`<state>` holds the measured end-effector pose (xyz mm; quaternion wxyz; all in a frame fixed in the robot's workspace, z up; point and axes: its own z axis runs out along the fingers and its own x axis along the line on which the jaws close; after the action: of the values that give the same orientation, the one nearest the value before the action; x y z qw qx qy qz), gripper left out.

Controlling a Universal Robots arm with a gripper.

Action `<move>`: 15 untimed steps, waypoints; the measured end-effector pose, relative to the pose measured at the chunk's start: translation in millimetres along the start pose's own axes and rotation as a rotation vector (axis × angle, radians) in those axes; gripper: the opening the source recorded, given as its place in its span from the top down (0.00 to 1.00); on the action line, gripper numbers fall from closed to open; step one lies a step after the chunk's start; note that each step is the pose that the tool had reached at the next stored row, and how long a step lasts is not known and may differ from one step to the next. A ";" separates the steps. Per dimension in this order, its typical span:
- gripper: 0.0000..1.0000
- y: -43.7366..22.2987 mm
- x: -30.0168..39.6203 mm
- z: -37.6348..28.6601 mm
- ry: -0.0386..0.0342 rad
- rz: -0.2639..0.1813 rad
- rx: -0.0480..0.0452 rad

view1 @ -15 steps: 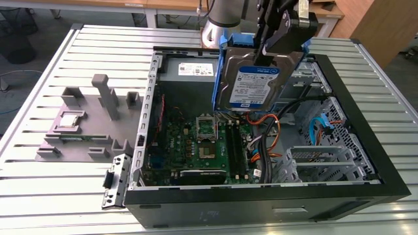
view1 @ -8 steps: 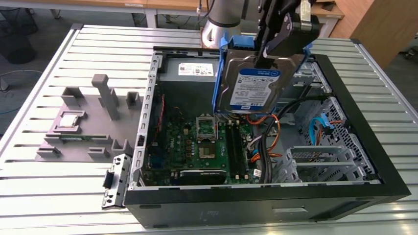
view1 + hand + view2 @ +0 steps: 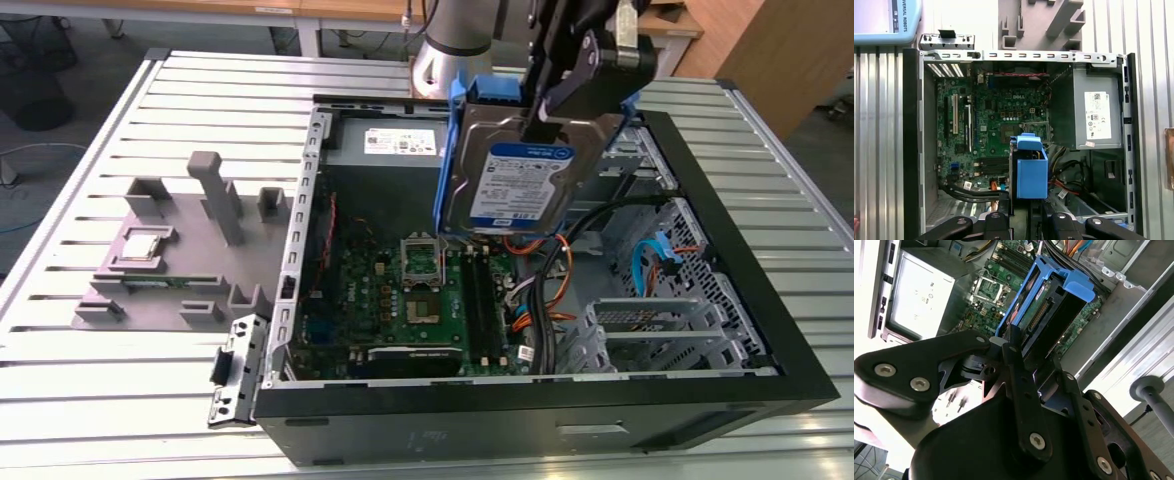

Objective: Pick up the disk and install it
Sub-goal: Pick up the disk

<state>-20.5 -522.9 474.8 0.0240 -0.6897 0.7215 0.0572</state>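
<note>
Hand point(image 3: 1034, 355) clamped on disk point(image 3: 514, 185), held upright, long axis vertical, above open case point(image 3: 467, 420)

Bright, even room light. Second wrist view: glare bleaches the power-supply box point(image 3: 916, 297). Soft shadow inside the computer case point(image 3: 534, 425), exterior view.

The disk point(image 3: 514, 185) hangs at upper centre over the open case point(image 3: 534, 425); the fixture point(image 3: 174, 270) sits on the worktop point(image 3: 107, 420) at the exterior view's left.
</note>
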 end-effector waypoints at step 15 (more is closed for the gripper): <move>0.65 -0.8 21.3 -2.2 0.0000 0.000 0.0000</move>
<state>-20.6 -544.3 474.5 0.0240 -0.6897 0.7215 0.0572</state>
